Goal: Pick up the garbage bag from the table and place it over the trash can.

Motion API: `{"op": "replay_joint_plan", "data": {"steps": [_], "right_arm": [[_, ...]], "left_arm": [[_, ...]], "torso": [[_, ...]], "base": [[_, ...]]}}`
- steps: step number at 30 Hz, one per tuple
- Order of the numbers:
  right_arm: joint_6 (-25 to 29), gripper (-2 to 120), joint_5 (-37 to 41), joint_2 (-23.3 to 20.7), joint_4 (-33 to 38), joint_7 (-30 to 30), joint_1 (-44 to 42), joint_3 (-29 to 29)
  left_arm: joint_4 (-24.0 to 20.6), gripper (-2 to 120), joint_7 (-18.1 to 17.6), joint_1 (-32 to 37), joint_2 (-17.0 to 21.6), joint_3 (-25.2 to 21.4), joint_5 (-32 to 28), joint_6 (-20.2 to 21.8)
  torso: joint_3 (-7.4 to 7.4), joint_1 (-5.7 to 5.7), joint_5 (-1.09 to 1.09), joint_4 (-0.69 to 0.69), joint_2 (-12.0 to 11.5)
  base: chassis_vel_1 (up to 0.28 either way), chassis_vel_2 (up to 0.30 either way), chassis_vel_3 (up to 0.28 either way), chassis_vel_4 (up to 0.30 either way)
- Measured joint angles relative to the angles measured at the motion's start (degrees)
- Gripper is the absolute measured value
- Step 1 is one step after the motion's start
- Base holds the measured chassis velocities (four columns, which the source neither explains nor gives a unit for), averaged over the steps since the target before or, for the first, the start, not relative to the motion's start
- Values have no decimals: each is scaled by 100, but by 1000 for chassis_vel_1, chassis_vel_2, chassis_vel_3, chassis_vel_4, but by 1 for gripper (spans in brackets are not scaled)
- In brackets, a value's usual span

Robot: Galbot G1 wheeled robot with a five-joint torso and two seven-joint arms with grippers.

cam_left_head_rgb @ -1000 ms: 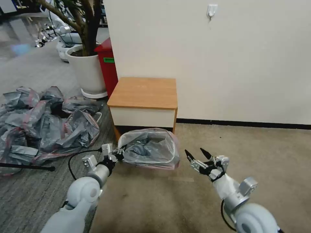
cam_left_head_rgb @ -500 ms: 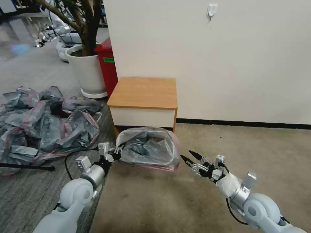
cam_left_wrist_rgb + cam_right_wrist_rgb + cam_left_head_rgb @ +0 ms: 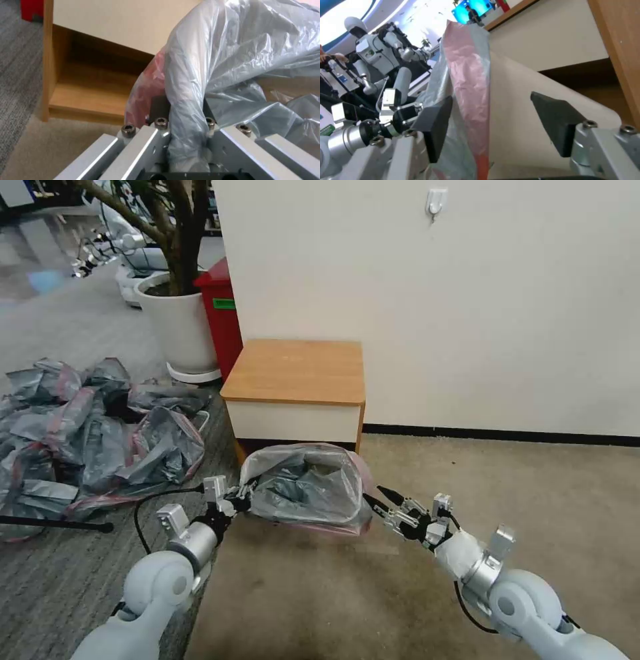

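You've got the garbage bag (image 3: 308, 485) draped over the trash can (image 3: 520, 105), which stands on the floor right in front of the table (image 3: 295, 370); the bare tabletop is behind and above it. The bag's mouth is open upward w/ crinkly grey film bunched inside, and the pink-red band hangs down the can's near side and right side.

Your left hand (image 3: 241, 499) is at the bag's left edge, clamped onto a fold of the grey film. In the left wrist view the plastic runs straight down between its fingers (image 3: 160, 106), pinched tight, w/ the table's open shelf behind.

Your right hand (image 3: 375, 500) is at the bag's right edge, fingers spread wide and holding nothing. In the right wrist view one pad (image 3: 435, 125) sits on the bag side of the pink band, the other on the can's cream-wall side, so the band and can wall lie between them. Can't tell if the near pad touches the film.

The heap of grey-pink bags (image 3: 93, 427) lies on the floor to the left, well apart from the can. White planter (image 3: 179, 330) and red bin (image 3: 223, 317) stand behind the heap, beside the table.
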Motion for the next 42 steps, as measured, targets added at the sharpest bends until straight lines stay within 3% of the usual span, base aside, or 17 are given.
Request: {"op": "replay_joint_plan", "data": {"steps": [32, 37, 39, 42], "right_arm": [[5, 19, -662, 100, 27, 289, 12, 26], [27, 9, -904, 140, 27, 678, 87, -56], [26, 0, -986, 164, 29, 1051, 157, -110], [20, 0, -1078, 174, 29, 1208, 180, -129]], "left_arm": [[-127, 3, -27, 119, -165, 92, 197, 11], [-143, 3, -23, 191, -194, 103, 251, 11], [-165, 3, -2, 245, -197, 107, 272, 14], [-175, 3, -3, 253, -197, 92, 278, 13]], "torso": [[0, 0, 0, 0, 0], [0, 0, 0, 0, 0], [0, 0, 0, 0, 0], [0, 0, 0, 1, 0]], "base": [[0, 0, 0, 0], [0, 0, 0, 0], [0, 0, 0, 0], [0, 0, 0, 0]]}}
